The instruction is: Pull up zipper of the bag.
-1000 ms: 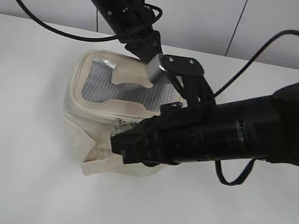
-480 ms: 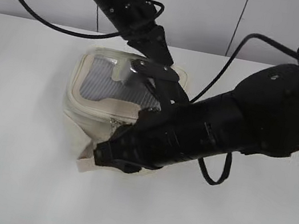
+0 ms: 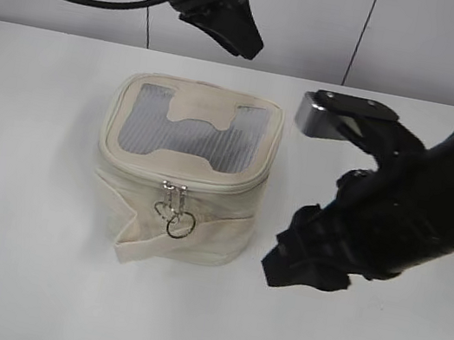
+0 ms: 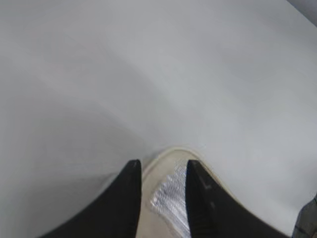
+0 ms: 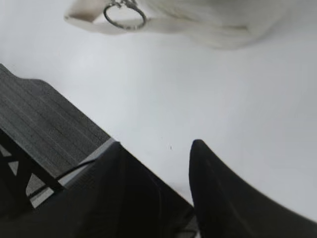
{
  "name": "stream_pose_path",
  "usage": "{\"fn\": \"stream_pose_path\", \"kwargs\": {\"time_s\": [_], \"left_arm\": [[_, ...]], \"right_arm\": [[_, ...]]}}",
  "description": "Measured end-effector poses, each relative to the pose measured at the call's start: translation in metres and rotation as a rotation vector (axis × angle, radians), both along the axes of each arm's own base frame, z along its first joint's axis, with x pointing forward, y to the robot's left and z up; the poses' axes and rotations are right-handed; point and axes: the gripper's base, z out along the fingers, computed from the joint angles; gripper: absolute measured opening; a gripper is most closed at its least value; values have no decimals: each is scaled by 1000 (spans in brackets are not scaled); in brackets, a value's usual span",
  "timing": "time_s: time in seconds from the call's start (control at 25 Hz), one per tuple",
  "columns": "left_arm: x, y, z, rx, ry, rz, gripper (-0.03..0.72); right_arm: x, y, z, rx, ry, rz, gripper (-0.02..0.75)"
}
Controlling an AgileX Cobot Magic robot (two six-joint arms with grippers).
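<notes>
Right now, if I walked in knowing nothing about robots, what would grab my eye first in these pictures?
Probably the boxy cream fabric bag alone in the middle of the white table, its grey mesh lid facing up. On its front, a silver slider with a round wire ring pull dangles from the zip track. Two bulky black arms frame it: the left gripper hangs behind and above, the right gripper sits beside it, touching nothing.

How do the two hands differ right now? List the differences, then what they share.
The left hand hangs above and behind the bag, over the lid's far edge; the right hand sits low beside the bag's right side, near the table. The left wrist view looks down on the mesh lid; the right wrist view sees the ring pull. Both are open and empty.
</notes>
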Motion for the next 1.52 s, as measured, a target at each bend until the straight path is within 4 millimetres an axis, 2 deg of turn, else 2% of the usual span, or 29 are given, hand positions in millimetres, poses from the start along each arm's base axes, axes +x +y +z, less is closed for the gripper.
{"fn": "stream_pose_path", "kwargs": {"time_s": [0.16, 0.28, 0.36, 0.44, 0.56, 0.68, 0.8, 0.96, 1.16, 1.24, 1.36, 1.52], "left_arm": [[-34, 21, 11, 46, -5, 37, 236], [-72, 47, 27, 77, -64, 118, 236], [-105, 68, 42, 81, -115, 187, 236], [-140, 90, 47, 89, -136, 263, 236], [-197, 124, 58, 71, -181, 366, 236], [-259, 161, 69, 24, -282, 458, 236], [-314, 193, 65, -3, -378, 517, 236], [-364, 224, 42, 5, -450, 565, 236], [-393, 244, 11, 24, -512, 601, 236], [-400, 248, 7, -1, -539, 609, 236], [-399, 247, 7, -21, -557, 613, 236], [-396, 244, 3, -45, -558, 612, 236]], "right_arm": [[-10, -24, 22, -38, 7, -47, 351], [-18, -44, 38, -88, -18, -77, 351], [-27, -56, 47, -139, -23, -78, 351], [-40, -67, 55, -175, -39, -66, 351], [-66, -85, 72, -162, -90, -65, 351], [-95, -102, 80, -130, -139, -69, 351], [-127, -121, 77, -115, -175, -62, 351], [-162, -147, 70, -111, -283, -70, 351], [-199, -175, 65, -33, -500, -119, 351], [-210, -183, 60, -1, -561, -133, 351], [-222, -191, 56, 41, -634, -148, 351], [-221, -192, 55, 46, -657, -157, 351]]}}
